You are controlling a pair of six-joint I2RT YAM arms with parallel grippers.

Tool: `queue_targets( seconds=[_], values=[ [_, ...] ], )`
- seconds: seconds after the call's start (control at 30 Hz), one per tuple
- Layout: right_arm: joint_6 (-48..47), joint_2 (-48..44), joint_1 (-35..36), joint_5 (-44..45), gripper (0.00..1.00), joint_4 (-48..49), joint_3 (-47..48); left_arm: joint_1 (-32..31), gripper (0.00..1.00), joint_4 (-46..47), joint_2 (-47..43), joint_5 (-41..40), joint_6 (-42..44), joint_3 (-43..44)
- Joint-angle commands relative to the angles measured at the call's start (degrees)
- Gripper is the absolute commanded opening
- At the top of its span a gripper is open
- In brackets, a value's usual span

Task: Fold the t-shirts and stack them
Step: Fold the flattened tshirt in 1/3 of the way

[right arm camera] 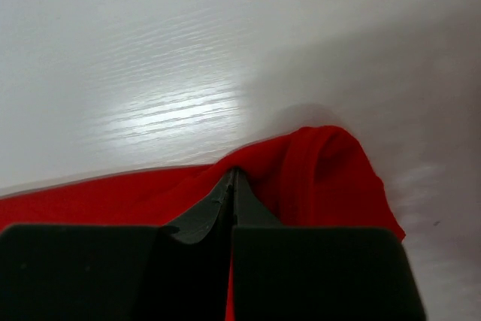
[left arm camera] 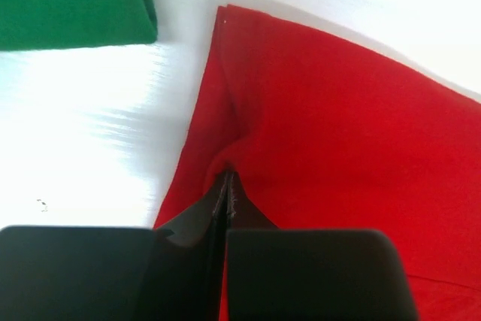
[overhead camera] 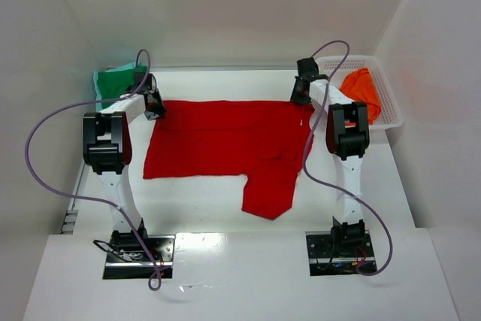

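The red t-shirt [overhead camera: 225, 140] lies spread across the middle of the table, one sleeve hanging toward the near edge. My left gripper [overhead camera: 155, 113] is shut on its far left corner; the left wrist view shows the closed fingertips [left arm camera: 228, 178] pinching the red cloth [left arm camera: 338, 133]. My right gripper [overhead camera: 301, 98] is shut on its far right corner; the right wrist view shows its tips [right arm camera: 233, 174] pinching bunched red cloth [right arm camera: 323, 171]. The folded green t-shirt [overhead camera: 116, 83] lies at the far left, also seen in the left wrist view [left arm camera: 71, 1]. The orange t-shirt [overhead camera: 362, 89] sits in the basket.
The white lattice basket [overhead camera: 387, 107] stands at the far right beside the right arm. White walls close in the table on the left, back and right. Purple cables loop from both arms.
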Motion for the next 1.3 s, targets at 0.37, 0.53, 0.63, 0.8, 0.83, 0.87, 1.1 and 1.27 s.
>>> queue_targets(
  seconds=[0.37,0.53,0.63,0.8,0.83,0.87,1.1,1.27],
  values=[
    [-5.07,-10.0,0.88,-2.1,0.13,0.74,3.74,-1.58,0.28,-1.09,-2.98,1.52,4.33,7.58],
    [-6.13,-19.44,1.49,-4.4,0.51,1.7,2.18,-1.58,0.57,-2.39,-7.48,0.46,5.91,9.58],
    [-6.13,-24.48,1.49,-5.7,0.71,1.45,-1.66,-1.58,0.71,-3.46,-11.93,0.46,6.15,7.85],
    [-3.74,-38.43,2.72,-3.77,0.95,2.6,-17.39,-1.58,0.83,-2.96,-21.62,1.66,3.21,-0.58],
    [-2.14,-41.15,2.72,-3.77,0.98,1.97,-20.65,-1.58,0.87,-2.93,-23.78,1.69,2.09,-3.3],
    [-0.7,-43.37,2.72,-3.77,1.0,1.35,-24.58,-1.58,0.9,-2.93,-25.55,1.69,1.26,-5.62],
    [11.04,-60.67,3.33,-8.6,1.0,-1.19,-48.82,-1.58,0.99,-3.46,-38.61,-1.21,-5.66,-21.34],
    [15.94,-66.17,5.01,-11.76,1.0,-5.54,-56.56,-1.58,0.99,-2.67,-43.25,1.13,-9.54,-28.08]
  ],
)
